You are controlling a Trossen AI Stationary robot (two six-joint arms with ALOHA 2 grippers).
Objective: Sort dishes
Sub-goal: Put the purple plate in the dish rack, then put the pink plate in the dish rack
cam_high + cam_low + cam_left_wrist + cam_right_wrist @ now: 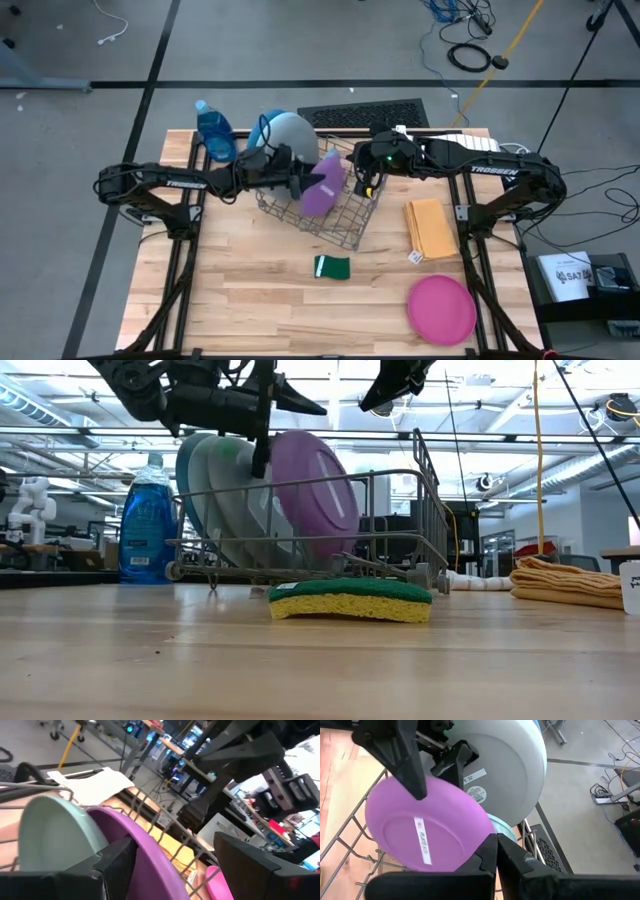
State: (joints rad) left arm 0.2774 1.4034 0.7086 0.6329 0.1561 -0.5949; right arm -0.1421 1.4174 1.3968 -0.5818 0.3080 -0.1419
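Left gripper (300, 185) jaws wide, straddling the rim of the purple plate (322, 185) standing on edge in the grey wire rack (340, 222) beside pale-blue plate (290, 132) and teal plate (55, 832); right gripper (362, 182) closed, empty, over rack; pink plate (441, 308) flat on table (260, 300).

The wire rack (325, 215) is crowding mid-table (250, 290): the left tool (303, 183) is straddling the purple plate (322, 188) with spread fingers, the right tool (363, 182) hanging pinched just beside. Near the rack, the sponge (332, 266) is sitting; beyond it, the pink plate (441, 309) is lying.
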